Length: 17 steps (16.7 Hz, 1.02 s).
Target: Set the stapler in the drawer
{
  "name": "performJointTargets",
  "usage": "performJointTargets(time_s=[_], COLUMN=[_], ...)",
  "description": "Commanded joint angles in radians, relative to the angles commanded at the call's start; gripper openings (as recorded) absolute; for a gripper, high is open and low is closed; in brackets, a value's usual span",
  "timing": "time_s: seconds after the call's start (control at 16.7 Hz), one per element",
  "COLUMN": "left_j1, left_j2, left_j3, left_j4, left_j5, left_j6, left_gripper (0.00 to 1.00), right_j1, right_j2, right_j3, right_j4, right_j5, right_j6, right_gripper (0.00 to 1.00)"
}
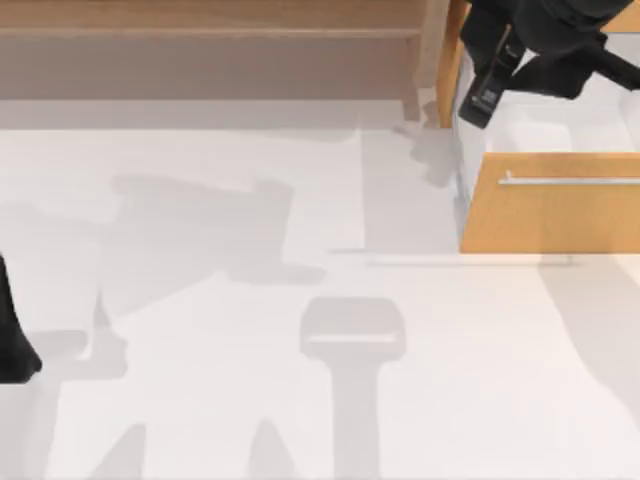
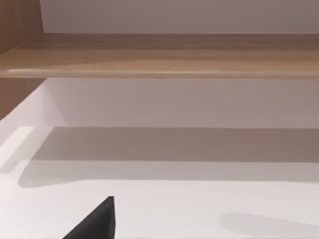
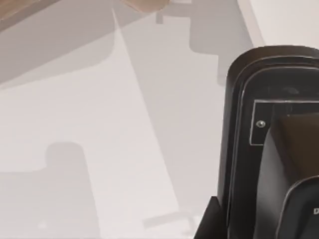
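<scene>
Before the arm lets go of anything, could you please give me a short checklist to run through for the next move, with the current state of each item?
1. Drawer pulled open, white inside showing: ok.
2. Stapler off the table and carried by the right gripper at the top view's upper right: ok.
3. Stapler over the drawer's opening rather than its left wall: cannot tell; it hangs close to that wall.
4. Stapler low enough to release: cannot tell; no height cue.
5. Grip secure: cannot tell; the right wrist view shows the stapler close up, not the contact.
6. Left gripper parked at the left edge, away from the drawer: ok.
</scene>
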Motion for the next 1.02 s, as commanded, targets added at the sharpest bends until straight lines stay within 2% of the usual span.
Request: performJointTargets(time_s=[0.3,0.54,0.72,1.02], left_j1=[0.0,0.0,0.0,0.0], left_j2=[0.0,0.0,0.0,0.0], left_j3=[0.0,0.0,0.0,0.0], left_j4=[0.0,0.0,0.0,0.0], left_j5=[0.0,0.0,0.0,0.0], left_j6=[0.0,0.0,0.0,0.0], left_gripper=[1.0,1.0,1.0,1.0], right_j1=[-0.181,-0.233,-0.236,-0.236], right_j2=[0.226,0.406,0.478,0.488], right_j3=[0.172,0.26,0.299,0.305], right_j4=[-0.121,-0.219,-0.27,-0.282], right_j5=[0.039,0.026,0.004,-0.002], right_j6=[-0.335,-0.546,-0.633,-0.648], right_gripper=[0.0,0.0,0.0,0.0])
